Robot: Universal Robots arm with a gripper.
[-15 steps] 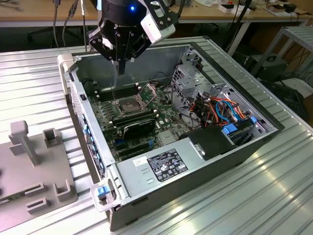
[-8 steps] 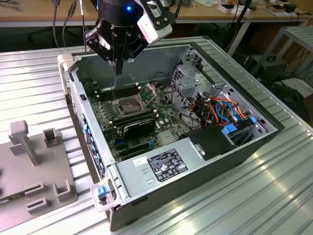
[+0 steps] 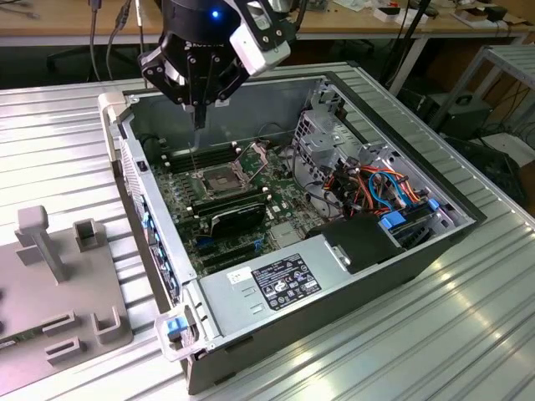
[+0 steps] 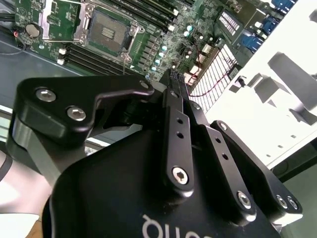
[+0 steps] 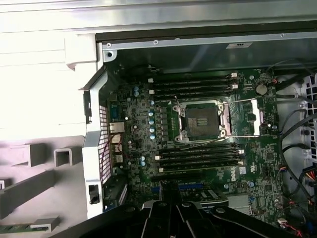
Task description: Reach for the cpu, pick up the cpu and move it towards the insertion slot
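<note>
the black gripper (image 3: 199, 117) is hanging over the open computer case (image 3: 159, 251), with its slim, flat fingers (image 4: 173, 106) pressing together into one narrow point. whether anything thin is sitting pinched between them cannot be told. the tip is hovering apart from and above the insertion slot (image 3: 216, 178), slightly toward the exterior view's left of it.

the slot is lying on the green motherboard (image 3: 280, 209) as a square of bright metal framing a dark centre. in the first wrist view the insertion slot (image 5: 202, 120) is sitting between two banks of long black memory slots (image 5: 198, 82), and its perforated silver bracket (image 5: 257, 116) is standing swung open beside it, with thin wire levers running along the frame. in the second wrist view the slot (image 4: 108, 30) is showing beyond the matte, bolted finger links.

a smooth grey fixture block (image 3: 50, 276) is resting on the ribbed aluminium table (image 3: 468, 334) at the exterior view's left of the case.
</note>
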